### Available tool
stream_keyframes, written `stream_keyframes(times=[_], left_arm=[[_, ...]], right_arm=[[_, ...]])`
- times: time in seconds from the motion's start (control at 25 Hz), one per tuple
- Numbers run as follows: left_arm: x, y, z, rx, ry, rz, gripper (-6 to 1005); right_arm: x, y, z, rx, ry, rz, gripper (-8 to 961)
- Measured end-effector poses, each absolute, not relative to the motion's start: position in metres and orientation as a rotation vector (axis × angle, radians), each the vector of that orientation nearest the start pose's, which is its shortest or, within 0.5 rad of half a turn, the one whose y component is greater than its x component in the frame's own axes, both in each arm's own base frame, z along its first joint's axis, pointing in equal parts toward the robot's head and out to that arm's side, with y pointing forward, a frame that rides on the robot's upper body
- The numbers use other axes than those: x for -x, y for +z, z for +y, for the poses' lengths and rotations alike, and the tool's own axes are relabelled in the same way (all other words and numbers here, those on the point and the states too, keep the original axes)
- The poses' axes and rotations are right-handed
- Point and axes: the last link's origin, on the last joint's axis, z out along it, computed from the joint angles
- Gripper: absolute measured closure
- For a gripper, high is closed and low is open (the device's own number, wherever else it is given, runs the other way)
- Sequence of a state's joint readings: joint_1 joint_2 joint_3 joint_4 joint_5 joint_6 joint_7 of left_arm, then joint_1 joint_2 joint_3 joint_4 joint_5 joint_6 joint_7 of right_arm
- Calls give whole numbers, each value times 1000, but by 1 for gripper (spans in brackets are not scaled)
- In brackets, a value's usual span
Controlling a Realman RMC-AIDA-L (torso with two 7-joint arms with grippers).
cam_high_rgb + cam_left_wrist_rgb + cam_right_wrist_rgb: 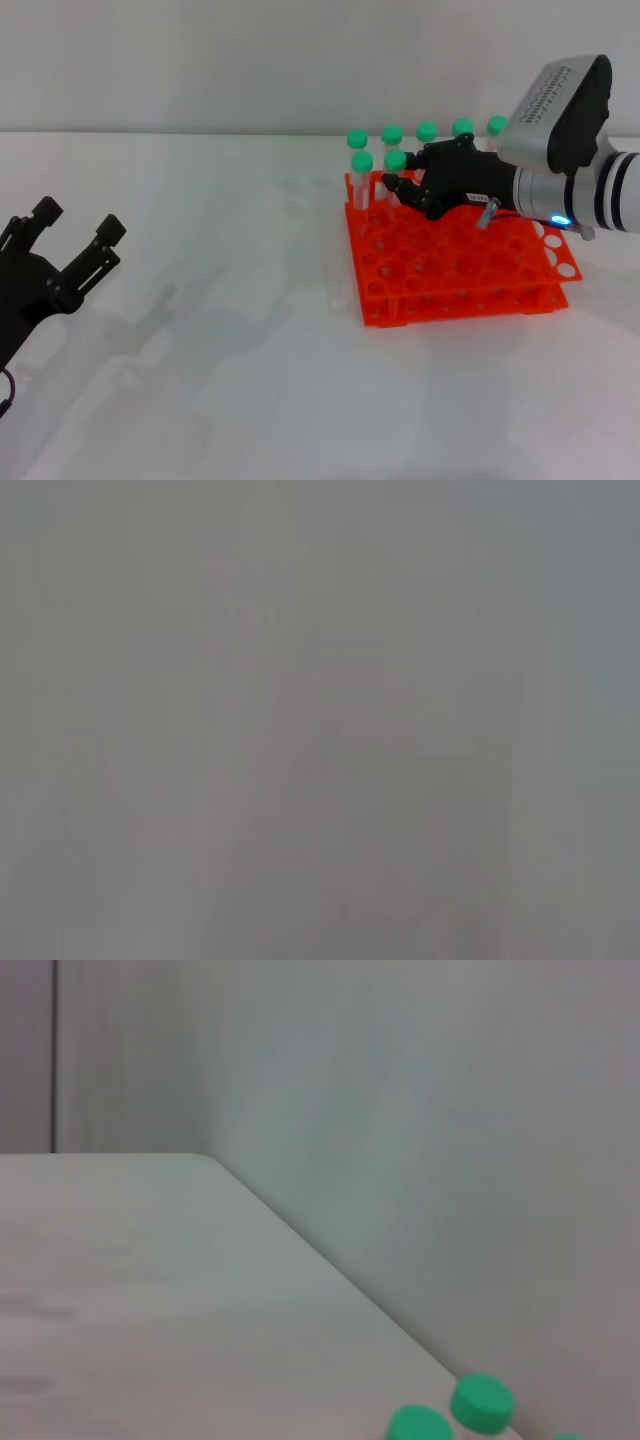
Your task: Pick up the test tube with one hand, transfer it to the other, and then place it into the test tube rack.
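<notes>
The orange-red test tube rack (455,275) stands on the white table right of centre, with several green-capped clear tubes upright along its far and left holes. My right gripper (402,172), on the silver-grey forearm, hovers over the rack's far left part. Its fingers are closed on one test tube (395,160), which is still upright in the rack. My left gripper (78,218), all black, is open and empty at the far left, well away from the rack. The right wrist view shows two green caps (478,1400) at its lower edge.
The white table (230,330) stretches between the two arms. A pale wall runs behind the table's far edge. The left wrist view shows only flat grey.
</notes>
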State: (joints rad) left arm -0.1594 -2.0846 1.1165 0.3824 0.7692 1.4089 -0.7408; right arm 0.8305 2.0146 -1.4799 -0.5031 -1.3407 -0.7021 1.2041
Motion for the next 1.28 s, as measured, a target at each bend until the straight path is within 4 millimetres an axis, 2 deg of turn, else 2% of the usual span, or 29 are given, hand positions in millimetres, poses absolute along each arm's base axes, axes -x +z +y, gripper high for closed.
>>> stream_keyframes(times=[0.16,0.6,0.72,1.0,1.28], left_arm=[[335,19,264,1815,-1026,-577,111],[332,19,268,1819,-1036,-566,111],[332,20,269,1818,-1038,-562,111],[330,23,275,1815,-1042,-548,111],[332,34,284,1743,-1051,-551,111]], right_arm=[[-167,-54,449,2485,351,201,627],[-169,-45,447,2453,410,226,393],[-172,-41,441,2456,444,221,235],[-184,-26,411,2476,591,231,239],[-217,5,371,2425,800,272,242]])
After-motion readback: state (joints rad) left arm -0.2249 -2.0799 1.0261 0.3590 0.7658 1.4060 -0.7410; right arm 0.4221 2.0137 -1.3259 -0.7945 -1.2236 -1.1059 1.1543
